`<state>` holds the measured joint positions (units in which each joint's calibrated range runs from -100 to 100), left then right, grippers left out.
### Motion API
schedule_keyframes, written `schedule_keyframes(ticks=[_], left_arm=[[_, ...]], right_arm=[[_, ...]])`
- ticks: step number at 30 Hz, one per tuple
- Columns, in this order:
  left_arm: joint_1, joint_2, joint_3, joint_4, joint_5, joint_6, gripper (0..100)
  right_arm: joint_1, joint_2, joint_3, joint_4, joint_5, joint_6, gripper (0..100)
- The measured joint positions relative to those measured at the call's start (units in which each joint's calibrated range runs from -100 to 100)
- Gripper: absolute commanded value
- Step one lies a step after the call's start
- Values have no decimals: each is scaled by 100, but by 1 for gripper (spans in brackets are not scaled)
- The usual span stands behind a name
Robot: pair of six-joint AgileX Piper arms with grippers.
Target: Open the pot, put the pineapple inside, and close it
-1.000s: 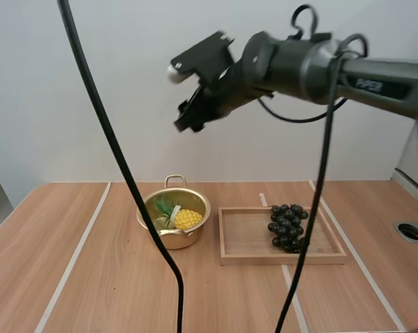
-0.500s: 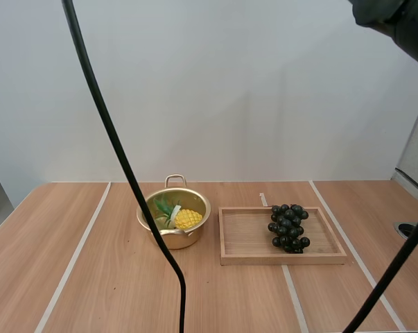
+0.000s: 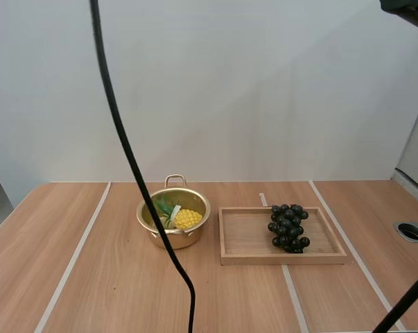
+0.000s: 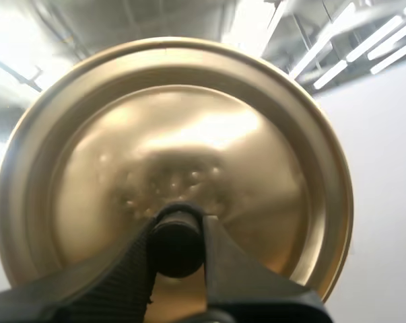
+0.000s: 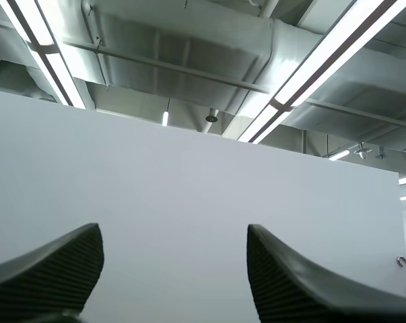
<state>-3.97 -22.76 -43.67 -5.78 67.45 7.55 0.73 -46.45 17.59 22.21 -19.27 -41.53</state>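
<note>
The pineapple [image 3: 186, 218] lay inside the open pot [image 3: 177, 239]. The left gripper [image 4: 178, 242] pinched the lid [image 4: 189, 128] by its black knob [image 4: 177, 252], probably well above the pot. The lid looked thin, stiff, slick metal, best held there. The right gripper [image 5: 174, 259] stood spread.

Pot [image 3: 188, 238] mouth uncovered, reachable from above; pineapple [image 3: 187, 218] inside; tray [image 3: 247, 239], grapes [image 3: 287, 227] just right.

Pale wooden table [image 3: 111, 277], plain white wall [image 3: 264, 90]
</note>
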Motion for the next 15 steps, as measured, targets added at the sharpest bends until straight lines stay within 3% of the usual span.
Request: schedule_keyframes(ticks=[6,10,15], left_arm=[[14,440,605,33,1605,-88,0],[40,466,811,42,1841,-88,0],[57,469,1952,45,2016,-150,0]], right_arm=[[0,0,0,0,0,0,100],[0,0,0,0,0,0,100],[0,0,0,9,0,-108,100]])
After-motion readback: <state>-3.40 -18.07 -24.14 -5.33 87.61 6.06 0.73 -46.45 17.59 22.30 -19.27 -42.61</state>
